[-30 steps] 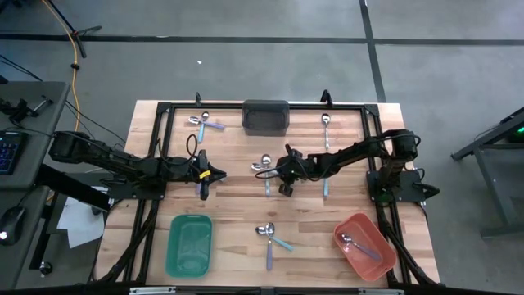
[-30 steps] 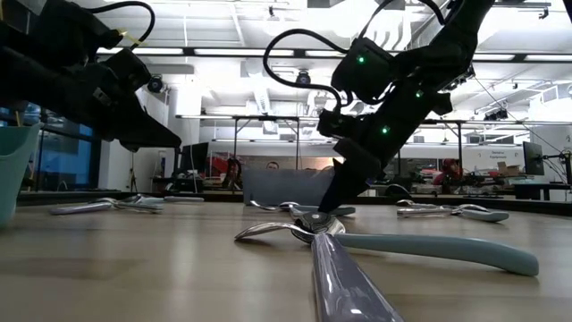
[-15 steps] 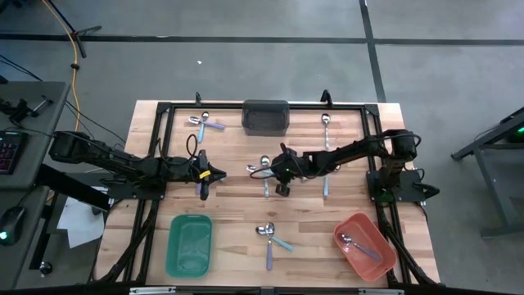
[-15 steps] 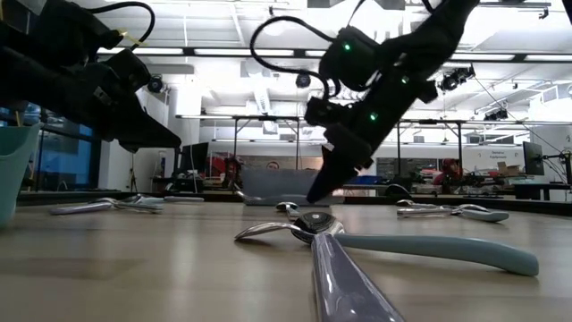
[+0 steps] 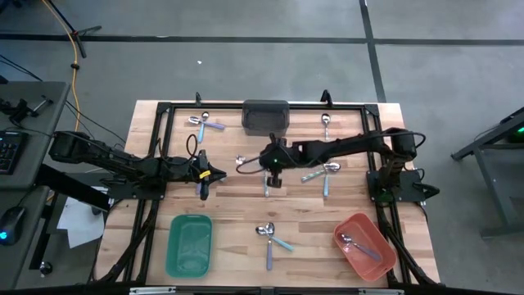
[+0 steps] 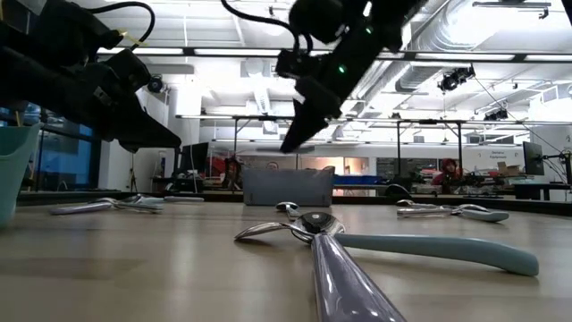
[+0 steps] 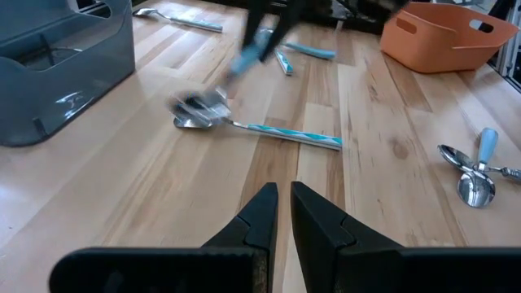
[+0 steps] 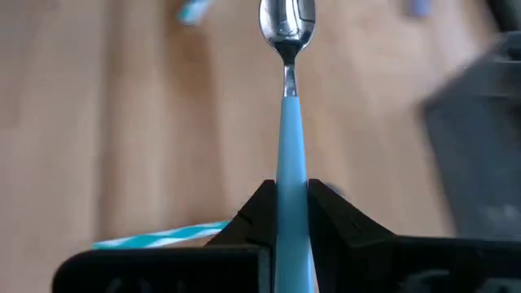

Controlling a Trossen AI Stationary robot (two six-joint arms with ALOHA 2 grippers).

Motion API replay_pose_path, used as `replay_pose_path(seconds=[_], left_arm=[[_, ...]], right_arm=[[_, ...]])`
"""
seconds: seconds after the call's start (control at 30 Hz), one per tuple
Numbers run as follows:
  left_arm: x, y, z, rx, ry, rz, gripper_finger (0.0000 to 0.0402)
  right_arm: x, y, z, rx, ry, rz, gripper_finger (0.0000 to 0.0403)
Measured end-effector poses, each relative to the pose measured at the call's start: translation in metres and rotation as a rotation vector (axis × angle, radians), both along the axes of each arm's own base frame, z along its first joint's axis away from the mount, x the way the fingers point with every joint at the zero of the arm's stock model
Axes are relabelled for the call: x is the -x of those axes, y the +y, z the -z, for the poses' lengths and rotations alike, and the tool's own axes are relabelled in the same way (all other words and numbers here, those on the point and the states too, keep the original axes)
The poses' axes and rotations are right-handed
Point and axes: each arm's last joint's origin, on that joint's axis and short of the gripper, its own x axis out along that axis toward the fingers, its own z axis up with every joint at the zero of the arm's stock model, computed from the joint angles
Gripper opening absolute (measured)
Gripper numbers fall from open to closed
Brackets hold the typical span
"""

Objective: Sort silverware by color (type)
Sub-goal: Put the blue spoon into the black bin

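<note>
A light-blue-handled spoon (image 8: 286, 122) hangs clear of the tabletop near the centre of the table, pinched by its handle in the right gripper (image 5: 270, 158), whose fingers are clamped on it with the shiny bowl pointing out ahead. Just at the spoon's 12 o'clock in the overhead view sits the dark grey bin (image 5: 265, 116); a green bin (image 5: 189, 244) waits at the table's 7 o'clock and a red bin (image 5: 363, 243), already holding a spoon, at 5 o'clock. Other spoons lie scattered: a pair (image 5: 205, 123) at 11 o'clock, one (image 5: 326, 124) at 1 o'clock, a striped-handled one (image 7: 260, 133) on the boards just beneath the lifted spoon, more (image 5: 322, 172) at its 3 o'clock and a crossed pair (image 5: 269, 238) at 6 o'clock. The left gripper (image 5: 205, 174) hovers at 9 o'clock, fingers nearly together and holding nothing. The step looks like a carry to a bin; done well, it would keep the handle level so the spoon cannot swing, clear the bin's rim before release, and open only once the bowl is inside. The surface is pale wooden planking inside a black frame; beyond it, a bright white-lit workshop with other benches and a grey floor.
</note>
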Motion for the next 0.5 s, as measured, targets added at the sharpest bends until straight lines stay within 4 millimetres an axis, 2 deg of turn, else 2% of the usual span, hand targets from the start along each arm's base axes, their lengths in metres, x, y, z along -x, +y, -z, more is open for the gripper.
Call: replay_pose_path(seconds=[0.13, 0.27, 0.37, 0.5], left_arm=[[0.000, 0.000, 0.000, -0.010, 0.001, 0.004, 0.0030], [0.000, 0.000, 0.000, -0.016, 0.002, 0.006, 0.0030], [0.000, 0.000, 0.000, -0.016, 0.002, 0.006, 0.0030], [0.000, 0.000, 0.000, -0.026, 0.003, 0.010, 0.0030]], right_arm=[[-0.004, -0.019, -0.027, 0.091, 0.029, 0.068, 0.0021], [-0.006, -0.047, -0.050, 0.134, 0.017, 0.094, 0.0021], [-0.002, -0.075, -0.058, 0.170, 0.016, 0.121, 0.0021], [0.010, -0.115, -0.060, 0.186, 0.034, 0.121, 0.0021]])
